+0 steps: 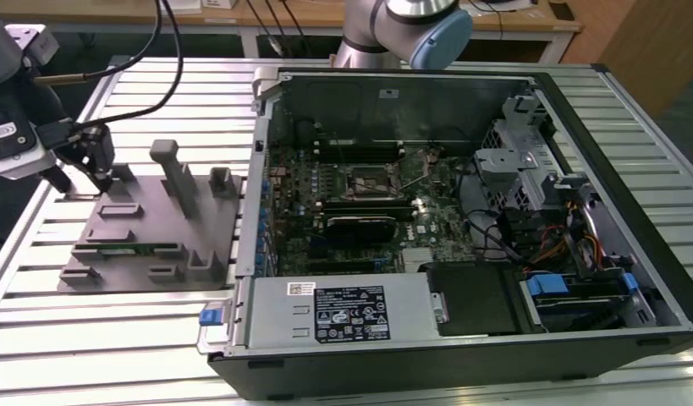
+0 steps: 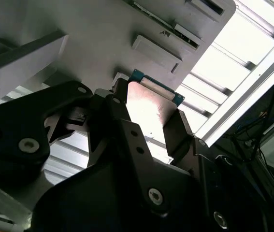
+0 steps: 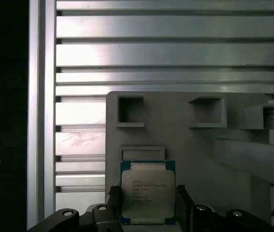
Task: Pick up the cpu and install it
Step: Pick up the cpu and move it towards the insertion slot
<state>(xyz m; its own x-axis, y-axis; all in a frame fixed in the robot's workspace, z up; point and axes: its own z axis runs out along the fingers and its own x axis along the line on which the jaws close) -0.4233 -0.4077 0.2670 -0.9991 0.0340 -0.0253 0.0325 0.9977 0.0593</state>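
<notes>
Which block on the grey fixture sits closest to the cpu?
The low rectangular block right beside the cpu; the hollow square blocks lie farther off.

Exterior view evenly lit; glare whitens the slatted table (image 2: 238, 38) in the second wrist view.

In the second wrist view the gripper (image 2: 149, 115) hides the lower part of the cpu (image 2: 151, 99). In the exterior view the upper edge cuts off the arm (image 1: 397, 30).

Matt silver metal lid of cpu (image 3: 148, 197)
</notes>
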